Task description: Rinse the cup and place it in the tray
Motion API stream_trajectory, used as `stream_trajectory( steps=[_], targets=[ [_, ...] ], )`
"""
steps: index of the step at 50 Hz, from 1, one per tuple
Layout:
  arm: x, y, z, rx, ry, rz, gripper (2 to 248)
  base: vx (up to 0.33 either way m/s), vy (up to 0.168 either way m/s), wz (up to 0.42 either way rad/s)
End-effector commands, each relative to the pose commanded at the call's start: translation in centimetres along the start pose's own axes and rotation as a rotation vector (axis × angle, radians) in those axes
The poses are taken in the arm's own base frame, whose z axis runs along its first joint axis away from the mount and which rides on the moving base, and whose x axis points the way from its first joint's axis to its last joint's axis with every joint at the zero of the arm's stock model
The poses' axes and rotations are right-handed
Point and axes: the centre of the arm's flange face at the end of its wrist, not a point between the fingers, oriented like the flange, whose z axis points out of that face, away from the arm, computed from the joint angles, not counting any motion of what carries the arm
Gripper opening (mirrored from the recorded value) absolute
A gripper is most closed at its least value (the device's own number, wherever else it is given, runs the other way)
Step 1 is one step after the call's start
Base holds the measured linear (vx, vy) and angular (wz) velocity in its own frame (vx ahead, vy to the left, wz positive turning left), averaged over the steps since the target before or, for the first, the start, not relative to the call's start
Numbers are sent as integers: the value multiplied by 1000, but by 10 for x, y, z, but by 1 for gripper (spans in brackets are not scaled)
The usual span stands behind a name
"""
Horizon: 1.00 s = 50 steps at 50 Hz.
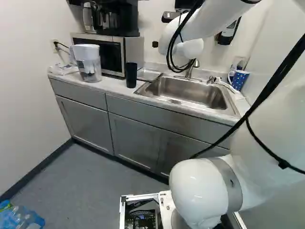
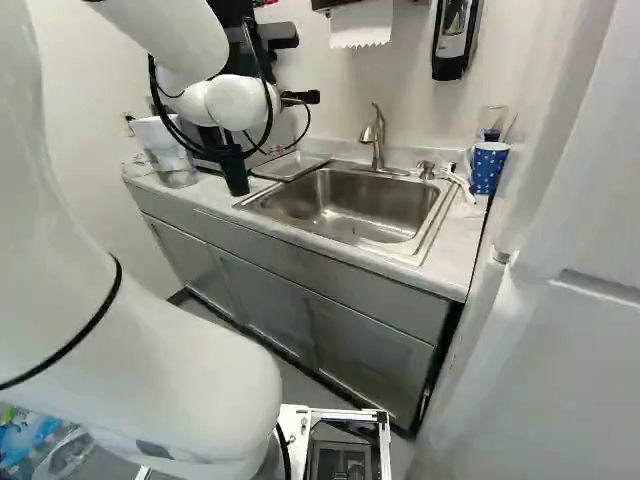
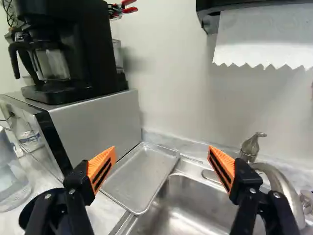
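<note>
Our jaws are standing wide apart, grasping nothing. Dark cup (image 1: 131, 75) standing upright on the surface (image 1: 112, 85), left of the sink (image 1: 190, 91), lying outside the gap, by the orange pad (image 3: 101, 169) nearer the microwave (image 3: 100, 125); we are judging a sideways shift necessary

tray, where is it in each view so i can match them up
Left base view: above the middle, the metal tray lies between the black cup and the sink.
Right base view: left of the middle, the tray is on the sink's left.
Wrist view: ahead, between the open fingers, beside the microwave.
Shared landmark: the faucet, behind the sink.
</note>
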Motion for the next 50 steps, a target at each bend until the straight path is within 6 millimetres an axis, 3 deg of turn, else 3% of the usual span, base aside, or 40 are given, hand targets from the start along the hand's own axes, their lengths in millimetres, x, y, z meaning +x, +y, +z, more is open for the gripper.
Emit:
stream_trajectory(
  steps=[50],
  targets=[
    [0,0,1,-1,0,0,247,21,-5,0]
  ],
)
